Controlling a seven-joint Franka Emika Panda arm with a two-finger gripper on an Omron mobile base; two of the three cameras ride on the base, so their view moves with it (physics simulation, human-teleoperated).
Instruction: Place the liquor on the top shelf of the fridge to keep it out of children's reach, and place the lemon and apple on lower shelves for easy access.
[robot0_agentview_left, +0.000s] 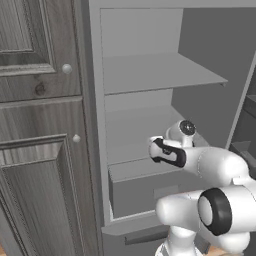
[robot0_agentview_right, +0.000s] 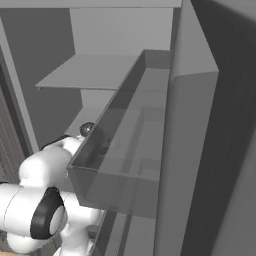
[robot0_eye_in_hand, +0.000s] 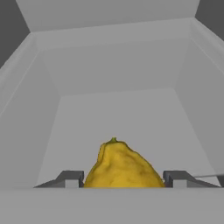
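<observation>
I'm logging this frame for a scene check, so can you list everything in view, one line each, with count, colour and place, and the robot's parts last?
fridge: one, dark body, light grey inside, open ahead of the arm.
top shelf: one, grey, highest slab, bare.
lower shelves: grey slabs under the top shelf; the arm reaches in over them.
drawer box: one, grey, beneath the shelves.
door bins: at least two, grey, see-through, on the open door at right.
cupboards: wood-grain grey, two knobs, left of the fridge.
lemon: one, yellow, between the fingertips over a grey shelf.
gripper: one, dark tips either side of the lemon, jaws apparently shut on it.
</observation>
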